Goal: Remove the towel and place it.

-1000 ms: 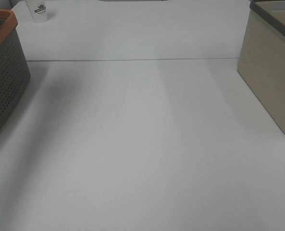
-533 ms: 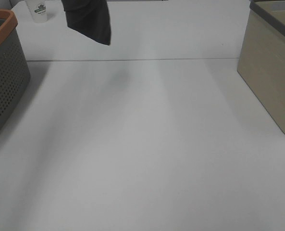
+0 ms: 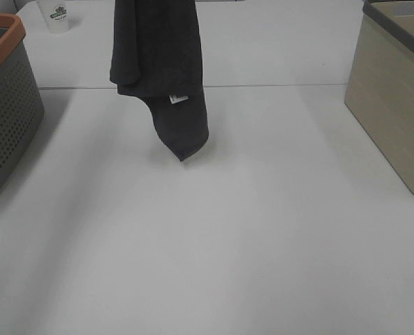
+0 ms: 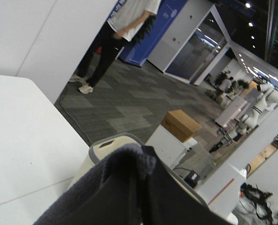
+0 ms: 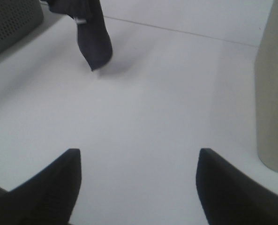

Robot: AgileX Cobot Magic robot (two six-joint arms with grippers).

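The dark charcoal towel point(image 3: 161, 63) hangs in the air from above the top edge of the exterior view, over the left-centre of the white table point(image 3: 262, 230). Its small white tag point(image 3: 179, 99) shows partway down, and its lowest corner hangs just above the table top. In the left wrist view the bunched towel point(image 4: 129, 192) fills the lower part and hides the left gripper's fingers; the left gripper holds it. My right gripper point(image 5: 136, 187) is open and empty well above the table, with the towel point(image 5: 94, 42) ahead of it. Neither gripper shows in the exterior view.
A grey perforated basket with an orange rim point(image 3: 1, 42) stands at the left edge. A beige bin point(image 3: 392, 105) stands at the right and also shows in the right wrist view point(image 5: 274, 93). A white paper cup point(image 3: 56, 14) stands at the back left.
Only a dark bit of the towel showed at the top left edge a second ago. It came in from the top left, moved right and down, and now hangs long with its lowest corner near the table.
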